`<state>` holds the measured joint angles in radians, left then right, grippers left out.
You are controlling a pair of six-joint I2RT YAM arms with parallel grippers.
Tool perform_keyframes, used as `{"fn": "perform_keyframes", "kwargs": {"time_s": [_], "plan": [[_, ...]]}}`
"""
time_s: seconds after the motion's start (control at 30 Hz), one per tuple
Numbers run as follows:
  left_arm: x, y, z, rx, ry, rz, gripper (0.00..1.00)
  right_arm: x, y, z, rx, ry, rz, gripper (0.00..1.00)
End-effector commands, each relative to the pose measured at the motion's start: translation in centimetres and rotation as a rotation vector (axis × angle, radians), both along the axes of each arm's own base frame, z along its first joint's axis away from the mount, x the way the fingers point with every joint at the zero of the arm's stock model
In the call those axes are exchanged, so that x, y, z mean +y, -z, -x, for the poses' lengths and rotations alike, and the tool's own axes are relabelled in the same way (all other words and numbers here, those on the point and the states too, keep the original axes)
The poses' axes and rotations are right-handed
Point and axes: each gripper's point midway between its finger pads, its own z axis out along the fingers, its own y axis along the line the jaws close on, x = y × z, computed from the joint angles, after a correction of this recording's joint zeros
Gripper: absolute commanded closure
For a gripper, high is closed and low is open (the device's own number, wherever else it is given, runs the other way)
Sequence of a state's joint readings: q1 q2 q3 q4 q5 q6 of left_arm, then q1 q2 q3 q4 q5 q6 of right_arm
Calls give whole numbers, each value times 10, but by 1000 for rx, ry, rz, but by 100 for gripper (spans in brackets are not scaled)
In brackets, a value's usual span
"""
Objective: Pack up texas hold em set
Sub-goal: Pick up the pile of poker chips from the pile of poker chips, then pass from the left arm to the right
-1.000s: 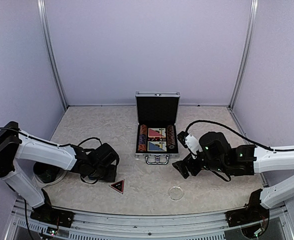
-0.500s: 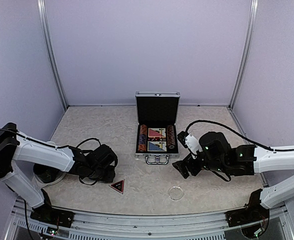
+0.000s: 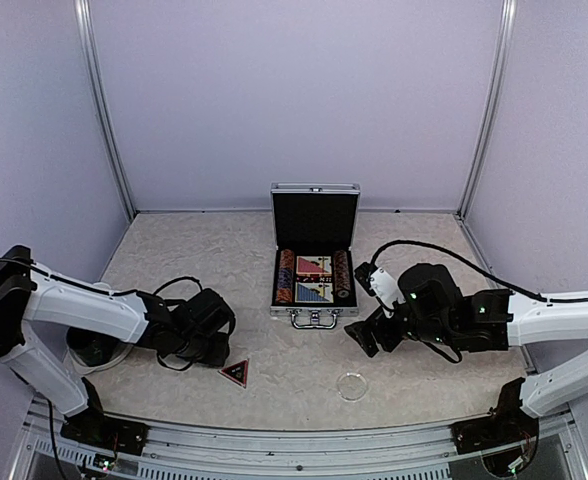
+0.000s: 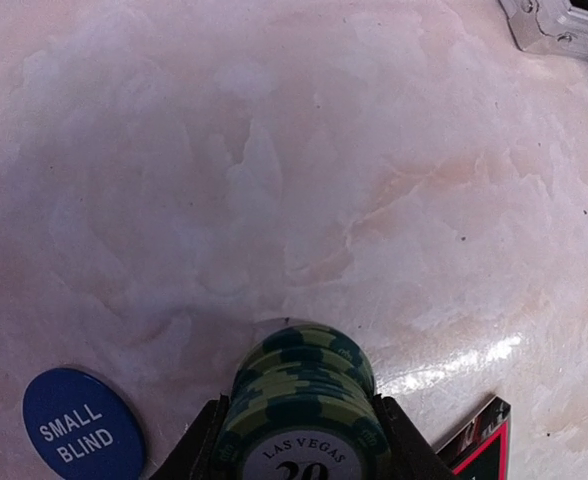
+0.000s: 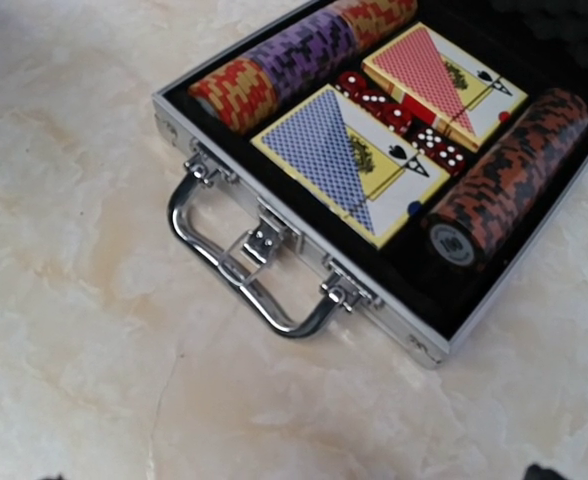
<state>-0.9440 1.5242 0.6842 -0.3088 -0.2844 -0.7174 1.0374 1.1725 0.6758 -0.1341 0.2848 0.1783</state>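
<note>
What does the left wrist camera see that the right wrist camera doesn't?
Only the left wrist camera shows the left gripper squeezing a stack of green chips, a blue SMALL BLIND button and a corner of the dark triangle. Only the right wrist camera shows inside the open case: two card decks, red dice, rows of chips, plus its handle. Both show the pale marbled table and some of the case's silver edge.

I see a silver case [image 5: 304, 236] lined black. Inside the case are a blue-lattice deck [image 5: 349, 165], a red-lattice deck [image 5: 444, 70], white-pipped red dice [image 5: 404, 120] and purple chips [image 5: 304, 50]. Away from the case are two-tone green chips [image 4: 299, 400], a blue white-lettered button [image 4: 82, 425] and the marbled cream table [image 4: 274, 150].
</note>
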Motion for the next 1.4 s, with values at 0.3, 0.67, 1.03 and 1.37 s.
{"fn": "perform_keyframes", "kwargs": {"time_s": [0.3,0.67,1.03,1.37], "plan": [[-16,-59,-32,-128,43,40,100,3,-9,-2,9,7,-40,1],[-56,-91,-24,-168,242,163,100,27,-29,0,165,-30,-281,1],[-90,-108,4,-154,443,245,100,82,-44,-5,483,-148,-650,1],[-114,-118,36,-153,589,269,100,133,-22,-1,791,-239,-843,1]]}}
